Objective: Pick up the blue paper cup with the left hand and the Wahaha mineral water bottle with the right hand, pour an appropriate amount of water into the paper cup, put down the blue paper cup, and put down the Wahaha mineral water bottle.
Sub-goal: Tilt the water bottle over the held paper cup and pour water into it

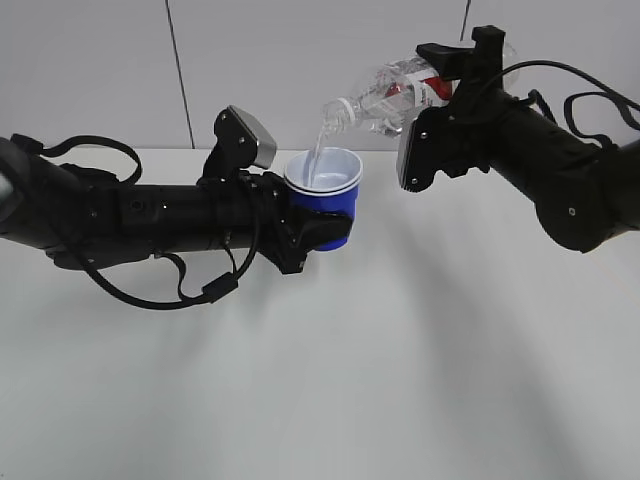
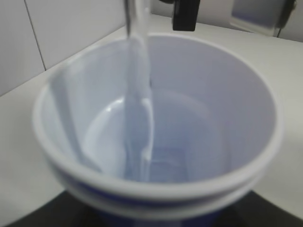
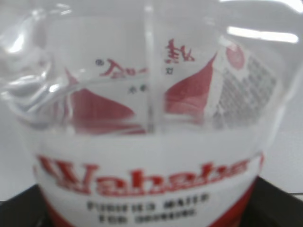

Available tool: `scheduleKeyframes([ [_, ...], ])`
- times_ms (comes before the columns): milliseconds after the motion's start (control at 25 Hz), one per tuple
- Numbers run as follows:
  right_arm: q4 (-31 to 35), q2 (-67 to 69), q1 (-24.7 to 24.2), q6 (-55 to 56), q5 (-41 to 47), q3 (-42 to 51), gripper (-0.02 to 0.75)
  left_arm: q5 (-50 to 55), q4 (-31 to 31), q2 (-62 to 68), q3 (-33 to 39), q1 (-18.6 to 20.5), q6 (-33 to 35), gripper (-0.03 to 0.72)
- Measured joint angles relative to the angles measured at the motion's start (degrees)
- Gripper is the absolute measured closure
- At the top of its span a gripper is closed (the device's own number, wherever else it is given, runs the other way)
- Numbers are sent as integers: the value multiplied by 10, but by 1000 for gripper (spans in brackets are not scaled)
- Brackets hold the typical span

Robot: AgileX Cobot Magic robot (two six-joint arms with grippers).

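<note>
My left gripper (image 1: 318, 232) is shut on the blue paper cup (image 1: 327, 200) and holds it upright above the table. The cup's white inside fills the left wrist view (image 2: 199, 94). My right gripper (image 1: 452, 78) is shut on the Wahaha mineral water bottle (image 1: 385, 98), tipped mouth-down to the left over the cup. A thin stream of water (image 1: 316, 152) falls from the mouth into the cup; it also shows in the left wrist view (image 2: 138, 85), with a little water pooled at the bottom. The bottle's red-and-white label (image 3: 142, 175) fills the right wrist view.
The white table (image 1: 330, 380) spreads below both arms. A white panelled wall (image 1: 300, 50) stands behind. Loose black cables (image 1: 170, 285) hang under the left arm.
</note>
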Motion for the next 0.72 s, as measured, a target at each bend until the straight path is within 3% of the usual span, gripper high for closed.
scheduleKeyframes([
  [720, -2, 0, 0, -1, 3, 0, 267, 0, 4, 0, 0, 0, 0, 319],
])
